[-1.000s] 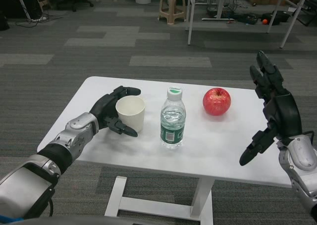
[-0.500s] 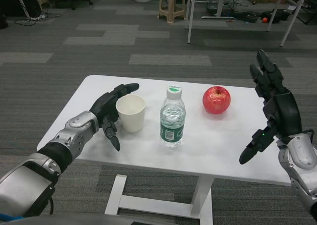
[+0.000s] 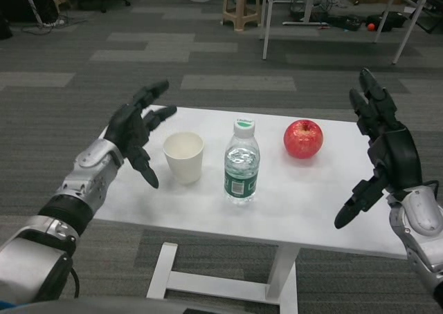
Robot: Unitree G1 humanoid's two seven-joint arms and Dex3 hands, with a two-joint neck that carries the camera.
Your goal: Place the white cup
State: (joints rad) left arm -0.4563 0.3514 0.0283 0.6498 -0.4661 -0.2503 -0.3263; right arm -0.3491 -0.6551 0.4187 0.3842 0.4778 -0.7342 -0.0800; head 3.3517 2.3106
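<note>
White cup (image 3: 183,156): paper, upright, mouth open to the camera, standing on the left half of the white table (image 3: 304,203), apparently unmarked, though its far side is hidden. Left hand (image 3: 135,131): raised just left of the cup and apart from it, fingers spread, holding nothing. Water bottle (image 3: 241,163): clear plastic, white cap, green label, upright just right of the cup, not touching it. Red apple (image 3: 302,139): right of the bottle and further back on the tabletop. Right hand (image 3: 381,155): lifted over the table's right edge, fingers splayed, nothing in it. Grey carpet around the table; tan stool (image 3: 241,6) beyond.
</note>
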